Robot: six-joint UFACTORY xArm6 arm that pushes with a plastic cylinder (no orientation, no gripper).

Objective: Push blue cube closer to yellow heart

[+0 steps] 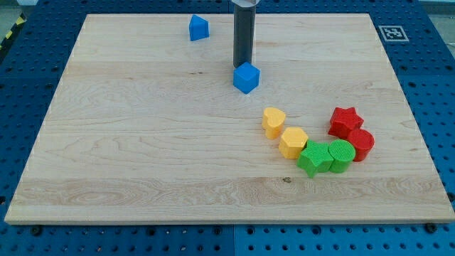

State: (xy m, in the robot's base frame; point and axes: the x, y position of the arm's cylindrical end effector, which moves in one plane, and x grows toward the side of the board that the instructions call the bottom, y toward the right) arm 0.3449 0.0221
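The blue cube (246, 77) lies on the wooden board, above the middle. The yellow heart (273, 121) lies below and to the right of it, a short gap apart. My tip (242, 66) stands just above the blue cube's upper left edge, touching or almost touching it. The dark rod rises straight up to the view's top.
A second blue block (198, 28), pentagon-like, sits near the view's top left of the rod. A yellow hexagon (293, 142), green star (313, 158), green cylinder (341, 155), red cylinder (360, 144) and red star (345, 121) curve in a cluster right of the heart. The board edge (227, 219) runs along the bottom.
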